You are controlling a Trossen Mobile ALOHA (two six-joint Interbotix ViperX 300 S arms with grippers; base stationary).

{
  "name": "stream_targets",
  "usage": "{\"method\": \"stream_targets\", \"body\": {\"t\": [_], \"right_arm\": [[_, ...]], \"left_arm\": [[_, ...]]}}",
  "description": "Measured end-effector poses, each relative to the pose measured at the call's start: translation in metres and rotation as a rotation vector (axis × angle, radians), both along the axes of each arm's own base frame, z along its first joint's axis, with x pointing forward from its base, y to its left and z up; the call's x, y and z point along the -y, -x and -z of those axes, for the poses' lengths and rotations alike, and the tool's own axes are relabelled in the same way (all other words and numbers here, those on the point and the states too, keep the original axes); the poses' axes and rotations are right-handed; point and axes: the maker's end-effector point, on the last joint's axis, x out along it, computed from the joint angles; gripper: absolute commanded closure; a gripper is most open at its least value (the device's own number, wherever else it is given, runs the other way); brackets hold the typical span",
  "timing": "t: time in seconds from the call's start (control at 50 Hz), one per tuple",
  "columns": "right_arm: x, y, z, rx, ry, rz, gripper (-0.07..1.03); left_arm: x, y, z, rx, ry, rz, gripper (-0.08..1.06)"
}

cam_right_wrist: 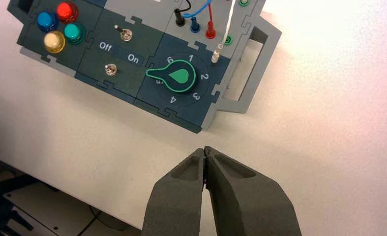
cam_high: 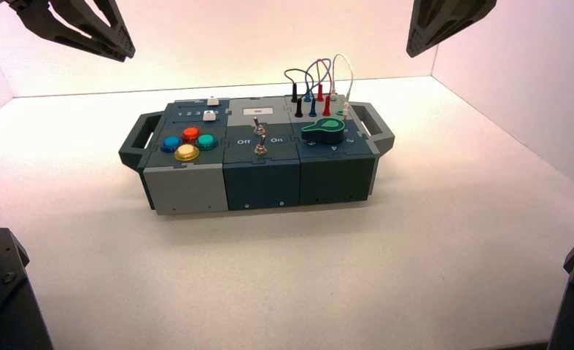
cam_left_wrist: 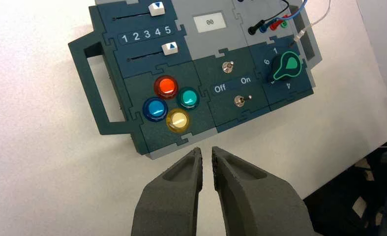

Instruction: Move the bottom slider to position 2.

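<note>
**Both claws clear of the box, slider uncovered**

The box [cam_high: 258, 157] sits mid-frame on the white counter [cam_high: 415, 248], with bare surface on every side. The bottom slider [cam_left_wrist: 170, 47] lies at the box's upper-left corner in the high view, its white cap at the digit row's 5 end, well away from position 2 [cam_left_wrist: 136, 35]. The left claw [cam_left_wrist: 206, 158] hangs in front of the coloured buttons [cam_left_wrist: 170, 104], narrowly parted. The right claw [cam_right_wrist: 204, 153], pressed together, hangs near the green knob [cam_right_wrist: 179, 76].

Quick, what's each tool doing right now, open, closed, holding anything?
Left tool: slightly open, holding nothing, off the box.
Right tool: closed, empty, off the box.
</note>
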Motion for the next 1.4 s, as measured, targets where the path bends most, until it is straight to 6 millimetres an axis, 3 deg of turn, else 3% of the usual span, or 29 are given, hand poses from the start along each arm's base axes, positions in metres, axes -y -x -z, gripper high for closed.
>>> {"method": "stream_targets", "body": {"t": [0.42, 0.54, 0.78, 1.06, 1.4], "right_arm": [[0.000, 0.000, 0.000, 0.001, -0.001, 0.000, 0.99], [0.000, 0.000, -0.001, 0.003, -0.002, 0.000, 0.99], [-0.001, 0.000, -0.001, 0.002, -0.002, 0.000, 0.99], [-0.001, -0.001, -0.002, 0.012, -0.010, 0.004, 0.99], [-0.001, -0.002, -0.005, 0.024, -0.016, 0.007, 0.99]], "left_arm": [[0.000, -0.002, 0.001, 0.001, -0.001, -0.003, 0.84], [0.001, -0.006, 0.005, -0.023, -0.009, -0.006, 0.93], [0.006, -0.022, 0.008, -0.061, -0.027, 0.005, 1.01], [0.012, -0.046, 0.009, -0.085, -0.040, 0.009, 1.01], [0.042, -0.079, 0.040, -0.152, -0.081, 0.066, 1.01]]}}
